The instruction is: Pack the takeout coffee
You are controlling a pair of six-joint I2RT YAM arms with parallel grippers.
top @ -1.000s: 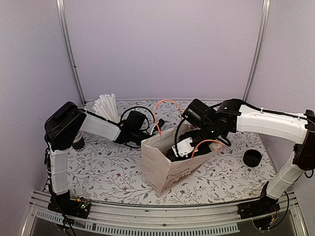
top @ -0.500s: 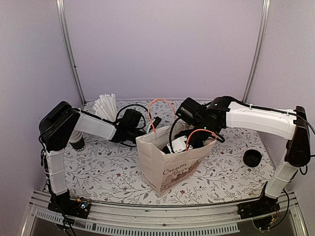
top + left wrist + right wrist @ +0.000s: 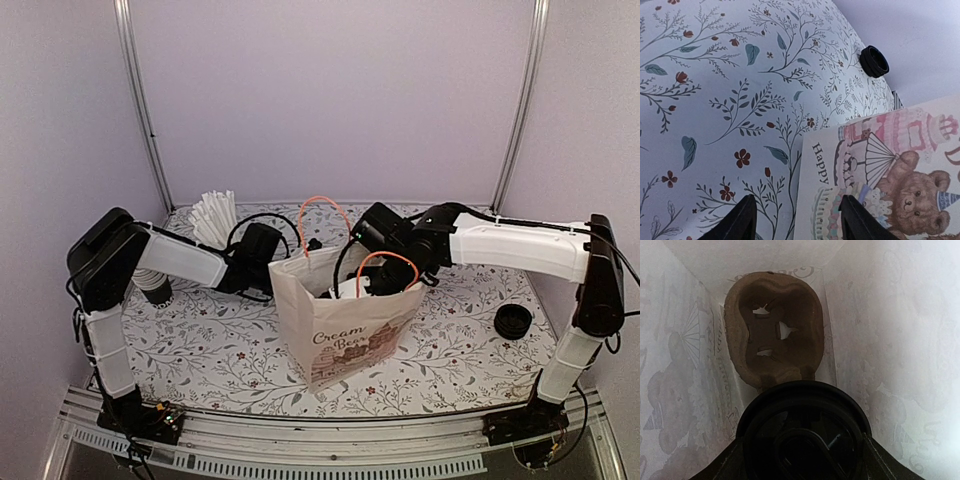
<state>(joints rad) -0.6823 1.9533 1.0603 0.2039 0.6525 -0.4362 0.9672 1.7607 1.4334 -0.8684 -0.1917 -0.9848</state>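
In the lower centre of the right wrist view, the right gripper (image 3: 802, 452) is pinching the small black paper takeout coffee (image 3: 802, 427) with its round black lid inside the white printed paper bag (image 3: 345, 325), above a brown pulp carrier (image 3: 772, 325). The left gripper (image 3: 800, 216) is hovering with its fingers spread at the bag's edge.

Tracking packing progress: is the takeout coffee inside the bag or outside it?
Inside. The right wrist view shows the takeout coffee, gripped by the right gripper, with bag walls all round and a cup carrier beneath it.
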